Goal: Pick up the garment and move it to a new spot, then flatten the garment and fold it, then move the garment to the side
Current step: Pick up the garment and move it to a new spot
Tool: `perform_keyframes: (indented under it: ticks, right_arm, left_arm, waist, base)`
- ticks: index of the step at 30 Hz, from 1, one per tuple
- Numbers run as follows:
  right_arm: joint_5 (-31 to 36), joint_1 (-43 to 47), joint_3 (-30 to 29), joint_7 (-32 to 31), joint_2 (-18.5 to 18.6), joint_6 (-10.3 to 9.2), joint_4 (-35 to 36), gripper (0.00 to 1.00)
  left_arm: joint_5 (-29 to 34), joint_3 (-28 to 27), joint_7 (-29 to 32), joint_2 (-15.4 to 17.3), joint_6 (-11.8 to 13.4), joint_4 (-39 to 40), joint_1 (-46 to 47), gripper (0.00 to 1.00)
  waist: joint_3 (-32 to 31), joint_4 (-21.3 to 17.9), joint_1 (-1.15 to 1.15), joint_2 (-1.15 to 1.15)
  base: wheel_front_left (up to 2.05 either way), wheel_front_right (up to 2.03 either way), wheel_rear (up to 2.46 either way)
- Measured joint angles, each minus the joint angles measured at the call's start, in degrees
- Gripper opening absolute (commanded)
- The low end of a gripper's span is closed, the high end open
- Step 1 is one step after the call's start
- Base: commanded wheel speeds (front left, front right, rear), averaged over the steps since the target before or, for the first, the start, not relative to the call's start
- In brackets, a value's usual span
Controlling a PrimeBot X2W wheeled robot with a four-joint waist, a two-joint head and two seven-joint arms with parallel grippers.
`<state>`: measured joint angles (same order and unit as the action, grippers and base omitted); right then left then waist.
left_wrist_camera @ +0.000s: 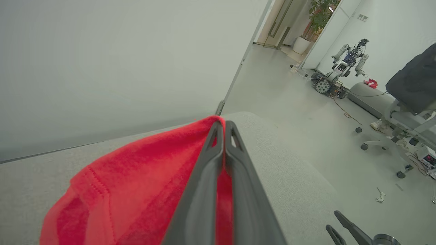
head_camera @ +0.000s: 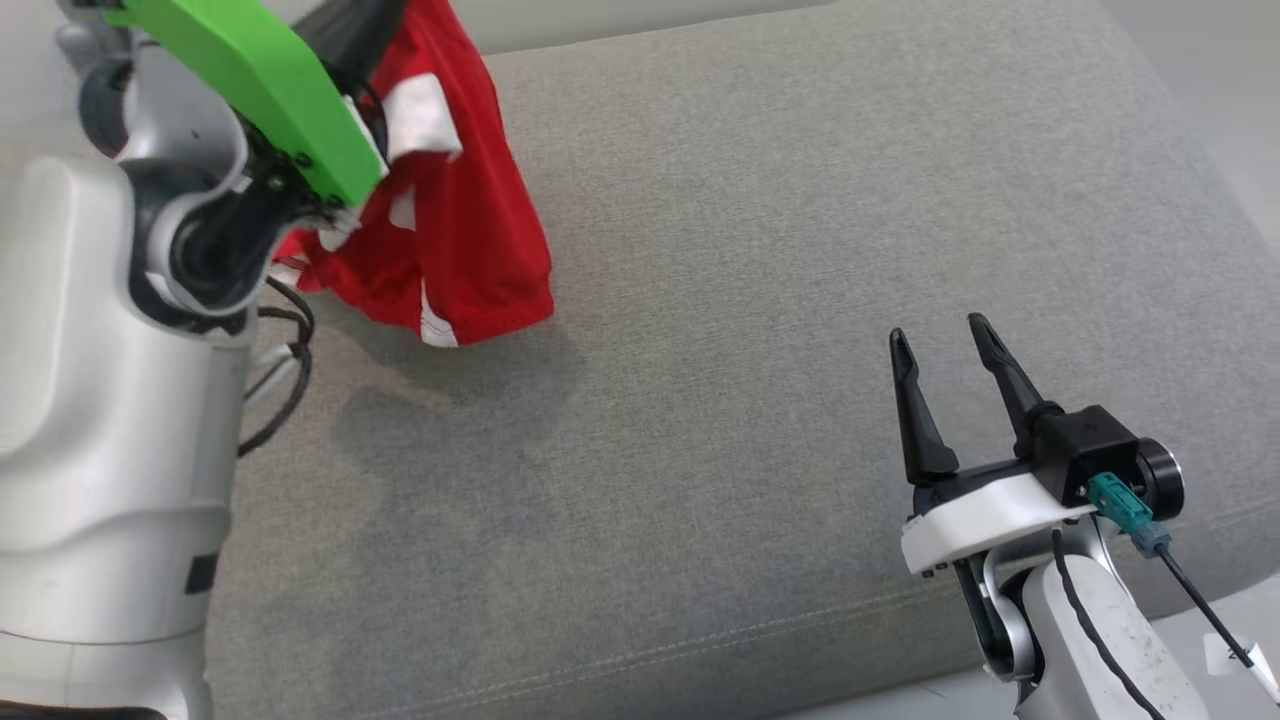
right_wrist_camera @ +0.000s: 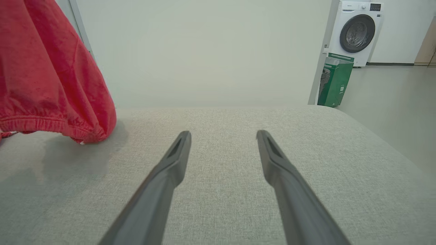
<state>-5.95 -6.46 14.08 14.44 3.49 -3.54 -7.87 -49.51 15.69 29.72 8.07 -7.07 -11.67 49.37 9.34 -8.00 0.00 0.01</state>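
The left tool [left_wrist_camera: 221, 127] pinches a red garment [head_camera: 450, 230], dangling it low over the far left of the grey cushion [head_camera: 750, 300], while the right tool [head_camera: 936, 328] hovers spread; best carried centreward, hem lowered first.

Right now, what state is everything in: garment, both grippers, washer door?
red garment: lifted, bunched, hanging from the left gripper; hem contact with grey cushion unclear
left gripper: shut on the red garment
right gripper: open, empty
washing machine: door closed
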Motion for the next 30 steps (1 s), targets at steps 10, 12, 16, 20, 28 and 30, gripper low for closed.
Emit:
perform_keyframes:
  ticks: [10, 12, 16, 20, 28, 30]
  right_arm:
    - [-0.2, 1.0, -0.1, 0.0, 0.0, 0.05, 0.3, 1.00]
    - [-0.2, 1.0, 0.2, 0.0, -0.1, 0.16, 0.4, 1.00]
    - [-0.2, 0.9, 0.5, 0.0, -0.2, 0.51, 0.7, 1.00]
    - [-0.2, 0.9, 0.5, 0.0, -0.3, 0.49, 0.8, 1.00]
    - [-0.2, 0.9, -0.1, 0.0, -0.4, 0.43, 0.8, 1.00]
    - [-0.2, 0.9, -0.3, 0.0, -0.4, 0.42, 0.9, 1.00]
  left_arm:
    - [-0.8, 6.8, -1.2, -7.8, 0.1, 1.1, -8.2, 0.00]
    - [-0.8, 7.5, -2.2, -7.4, 0.1, 1.1, -9.0, 0.00]
    - [0.9, 9.5, -4.7, -6.7, 1.2, 0.3, -10.1, 0.00]
    - [3.7, 11.7, -7.0, -6.4, 2.1, -2.4, -12.6, 0.04]
    - [7.1, 16.2, -10.7, -6.1, 2.6, -6.6, -16.3, 1.00]
    - [8.1, 17.2, -11.6, -6.1, 2.6, -6.9, -16.3, 1.00]
  waist:
    - [-0.4, -4.1, 0.00, 0.00]
    - [-0.2, -4.7, 0.00, 0.00]
    - [0.3, -5.9, 0.00, 0.00]
    - [0.8, -7.2, 0.00, 0.00]
    - [1.6, -8.9, 0.00, 0.00]
    - [1.8, -9.0, 0.00, 0.00]
  base:
    - [0.00, 0.00, 0.00]
    - [0.00, 0.00, 0.00]
    - [0.00, 0.00, 0.00]
    - [0.00, 0.00, 0.00]
    - [0.00, 0.00, 0.00]
    - [0.00, 0.00, 0.00]
